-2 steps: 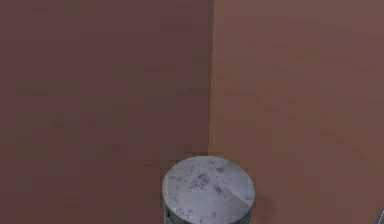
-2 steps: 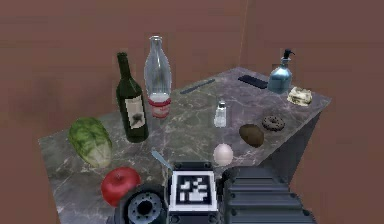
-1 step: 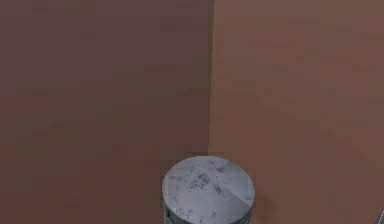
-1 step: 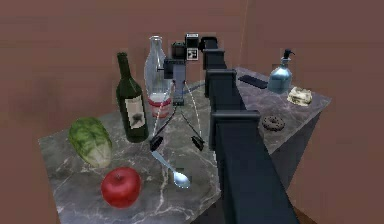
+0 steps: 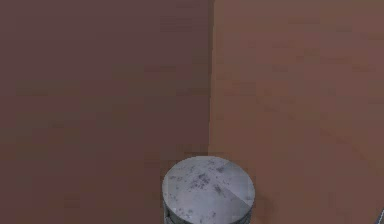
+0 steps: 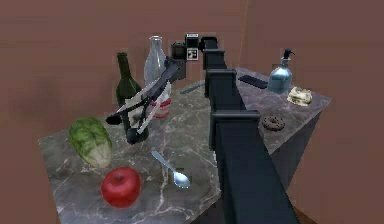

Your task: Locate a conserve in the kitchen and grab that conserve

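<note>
My claw at marble table, near dark bottle and clear bottle | cannot tell whether I hold anything | cannot tell which thing is the conserve | labels too small to read

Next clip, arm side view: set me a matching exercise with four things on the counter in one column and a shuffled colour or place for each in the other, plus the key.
Things
1. apple
2. lettuce
3. spoon
4. dark bottle

Descriptions
A. green and leafy, lying on the counter
B. upright, next to a clear bottle
C. red, nearest the picture's bottom edge
D. silvery, lying flat between the apple and the arm

Pairs: 1-C, 2-A, 3-D, 4-B
</note>
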Available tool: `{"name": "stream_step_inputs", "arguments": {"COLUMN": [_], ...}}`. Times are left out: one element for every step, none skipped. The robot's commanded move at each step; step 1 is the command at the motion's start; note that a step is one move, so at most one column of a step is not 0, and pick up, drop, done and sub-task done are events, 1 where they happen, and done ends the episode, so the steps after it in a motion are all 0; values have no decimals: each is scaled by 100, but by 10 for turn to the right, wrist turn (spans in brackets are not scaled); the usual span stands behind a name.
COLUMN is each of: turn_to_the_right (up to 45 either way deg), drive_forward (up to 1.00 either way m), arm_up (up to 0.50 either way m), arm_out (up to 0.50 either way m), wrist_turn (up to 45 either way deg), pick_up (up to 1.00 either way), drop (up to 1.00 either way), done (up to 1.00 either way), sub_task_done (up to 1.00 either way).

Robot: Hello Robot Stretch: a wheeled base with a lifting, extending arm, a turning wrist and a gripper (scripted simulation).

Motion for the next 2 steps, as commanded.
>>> {"name": "stream_step_inputs", "arguments": {"turn_to_the_right": [0, 0], "drive_forward": [0, 0], "arm_up": [0, 0], "arm_out": [0, 0], "wrist_turn": [450, 450], "pick_up": [0, 0], "drop": [0, 0], "done": [0, 0], "sub_task_done": [0, 0]}}
